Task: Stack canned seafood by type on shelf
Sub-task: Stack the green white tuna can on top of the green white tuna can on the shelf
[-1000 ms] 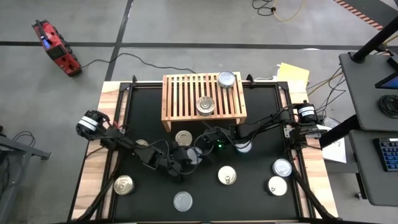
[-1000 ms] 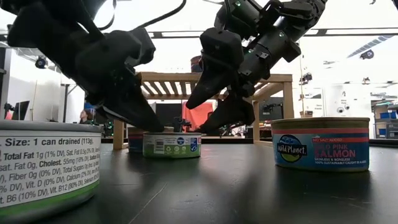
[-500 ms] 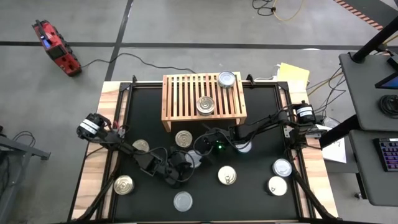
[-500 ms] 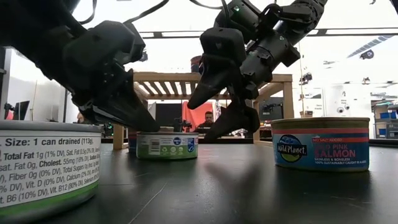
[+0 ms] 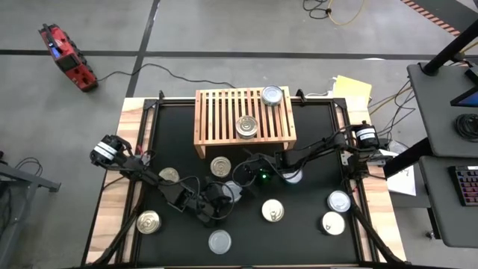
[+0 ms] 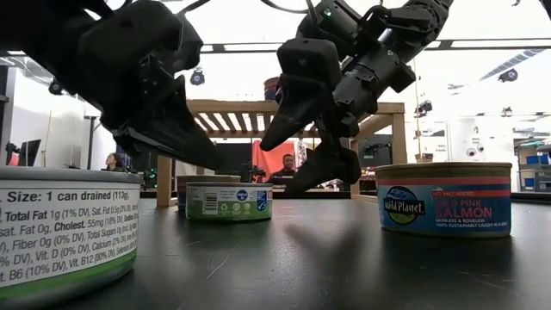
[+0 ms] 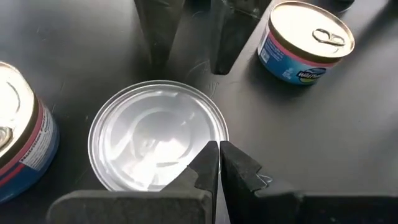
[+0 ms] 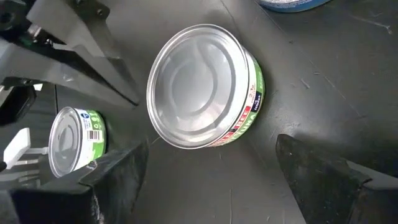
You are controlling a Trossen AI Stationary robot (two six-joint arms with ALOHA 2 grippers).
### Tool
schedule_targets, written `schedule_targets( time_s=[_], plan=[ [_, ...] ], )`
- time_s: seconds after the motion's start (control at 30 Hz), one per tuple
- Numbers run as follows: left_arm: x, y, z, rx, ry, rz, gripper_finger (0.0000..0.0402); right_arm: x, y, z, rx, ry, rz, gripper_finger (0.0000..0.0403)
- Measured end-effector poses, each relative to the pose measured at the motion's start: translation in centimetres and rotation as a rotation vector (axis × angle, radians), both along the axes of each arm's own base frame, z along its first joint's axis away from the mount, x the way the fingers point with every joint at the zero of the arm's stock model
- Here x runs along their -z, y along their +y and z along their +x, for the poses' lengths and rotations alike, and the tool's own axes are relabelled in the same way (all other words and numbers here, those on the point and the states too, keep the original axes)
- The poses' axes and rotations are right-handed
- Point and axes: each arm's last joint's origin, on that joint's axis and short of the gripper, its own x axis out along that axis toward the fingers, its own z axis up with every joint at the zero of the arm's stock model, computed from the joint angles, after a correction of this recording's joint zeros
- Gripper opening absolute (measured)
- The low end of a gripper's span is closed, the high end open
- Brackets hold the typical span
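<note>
A green-labelled can of seafood (image 8: 202,84) with a plain silver lid (image 7: 158,134) stands upright on the black mat, near the table's middle (image 5: 232,190). My left gripper (image 7: 218,155) is shut, with its tips at this can's rim. My right gripper (image 8: 217,177) is open and hovers on the can's far side without touching it, one finger on each side. The wooden shelf (image 5: 224,112) stands at the far edge. On its slats sit two cans (image 5: 272,95) (image 5: 247,126). My left gripper sets its shut fingertips (image 7: 211,152) against the top rim (image 7: 206,138) of the green-labelled can, at the edge of the lid. The fingers slant down from the table's left and near side. The can stands flat on the mat.
Loose cans lie around: a pink-labelled salmon can (image 7: 305,40), another (image 7: 18,143), a second green one (image 8: 74,140). More stand in front of the shelf (image 5: 220,166) and at the near left (image 5: 149,222), near middle (image 5: 219,241) and right (image 5: 339,201). Both arms crowd the middle.
My left gripper, still shut, has gone a little toward the table's near left. The green-labelled can has slid slightly to the table's left with it and stays upright. My right gripper has kept its place over the can.
</note>
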Motion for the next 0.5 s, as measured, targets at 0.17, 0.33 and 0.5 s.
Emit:
schedule_targets(
  time_s=[0.17, 0.33, 0.5],
  plan=[
    [0.3, -0.2, -0.4, -0.014, 0.016, -0.019, 0.0000, 0.0, 0.1, 0.0, -0.004, 0.000, 0.000, 0.0338],
    [0.9, -0.4, -1.0, -0.025, 0.042, -0.030, 0.0000, 0.0, 0.1, 0.0, -0.008, -0.002, -0.005, 0.0343],
    [1.0, -0.6, -1.1, -0.042, 0.037, -0.045, 0.0000, 0.0, 0.1, 0.0, -0.007, -0.003, -0.004, 0.0338]
  ],
)
